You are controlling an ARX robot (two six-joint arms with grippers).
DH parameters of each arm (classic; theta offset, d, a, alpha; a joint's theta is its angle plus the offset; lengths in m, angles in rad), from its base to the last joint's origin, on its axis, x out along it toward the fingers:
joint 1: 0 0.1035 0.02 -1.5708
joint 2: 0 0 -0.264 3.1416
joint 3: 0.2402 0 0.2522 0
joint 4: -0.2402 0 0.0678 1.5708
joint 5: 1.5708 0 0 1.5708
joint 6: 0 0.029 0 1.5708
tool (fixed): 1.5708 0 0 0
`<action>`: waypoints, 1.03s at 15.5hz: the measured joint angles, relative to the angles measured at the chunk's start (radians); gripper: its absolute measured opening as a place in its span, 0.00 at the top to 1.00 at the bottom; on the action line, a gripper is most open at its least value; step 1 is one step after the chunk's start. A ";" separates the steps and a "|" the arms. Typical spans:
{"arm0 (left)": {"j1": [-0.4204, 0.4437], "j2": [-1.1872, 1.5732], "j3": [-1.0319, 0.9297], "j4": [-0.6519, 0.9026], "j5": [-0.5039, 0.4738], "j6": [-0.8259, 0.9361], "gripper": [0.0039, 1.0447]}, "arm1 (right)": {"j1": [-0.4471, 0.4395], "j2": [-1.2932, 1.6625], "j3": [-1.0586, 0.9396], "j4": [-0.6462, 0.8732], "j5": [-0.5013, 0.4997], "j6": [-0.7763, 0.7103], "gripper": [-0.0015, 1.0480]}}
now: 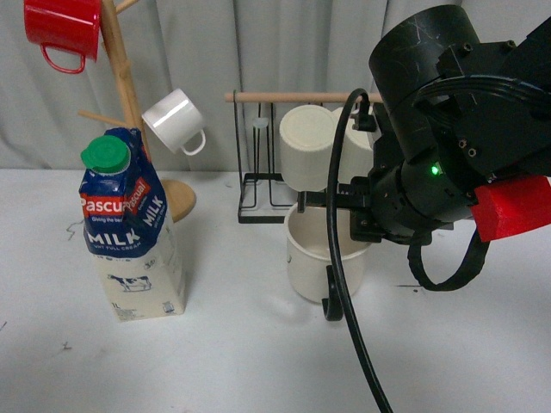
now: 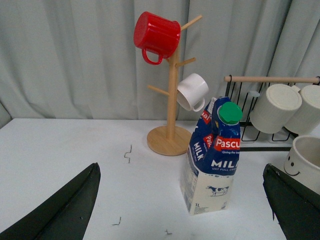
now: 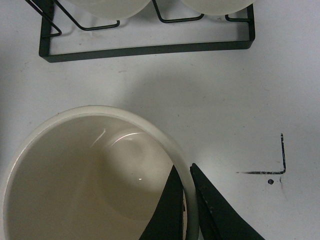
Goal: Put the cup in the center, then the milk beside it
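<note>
On the first step: pinching the cup [image 3: 95, 175] by its rim with the right jaws, nearly closed, one finger [image 3: 167, 215] inside the wall and the other outside. No telling whether set on the worktop [image 1: 258, 370] or just lifted clear. Upright, mouth up toward the jaws, axis vertical, black handle [image 1: 331, 297] turned back toward the robot's body. Just ahead of the jaws, the black wire rack [image 3: 145, 50]; just beside them on the outer-finger side, one black corner mark [image 3: 280, 167] of the center [image 3: 240, 135]. Next, probably: carrying the cup level to the middle of the marked patch, lowering it flat, then opening up and backing off without snagging the rim. After that, the milk [image 2: 212, 160]: upright ahead of the left jaws, long axis vertical, green cap [image 2: 230, 112] on top, printed front facing them. Left jaws spread wide, holding nothing, not yet near the carton.
</note>
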 joint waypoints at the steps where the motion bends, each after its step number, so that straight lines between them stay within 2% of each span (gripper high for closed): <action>1: 0.000 0.000 0.000 0.000 0.000 0.000 0.06 | -0.005 0.007 0.001 0.000 -0.002 -0.009 0.97; 7: 0.000 0.000 0.000 0.000 0.000 0.000 0.06 | -0.033 0.031 0.011 -0.038 -0.051 -0.034 0.97; 8: 0.000 0.000 0.000 0.000 0.000 0.000 0.06 | -0.033 0.031 0.011 -0.040 -0.075 -0.048 0.80; 9: 0.000 0.000 0.000 0.000 0.000 0.000 0.06 | -0.039 0.028 0.011 -0.030 -0.085 -0.061 0.57; 12: 0.000 0.000 0.000 0.000 0.000 0.000 0.06 | -0.066 -0.065 -0.033 0.017 -0.129 -0.063 0.26; 14: 0.000 0.000 0.000 0.000 0.000 0.000 0.06 | -0.085 -0.197 -0.108 0.107 -0.171 -0.057 0.06; 15: 0.000 0.000 0.000 0.000 0.000 0.000 0.06 | -0.101 -0.273 -0.156 0.161 -0.196 -0.056 0.06; 16: 0.000 0.000 0.000 0.000 0.000 0.000 0.06 | -0.114 -0.371 -0.258 0.346 -0.168 -0.071 0.10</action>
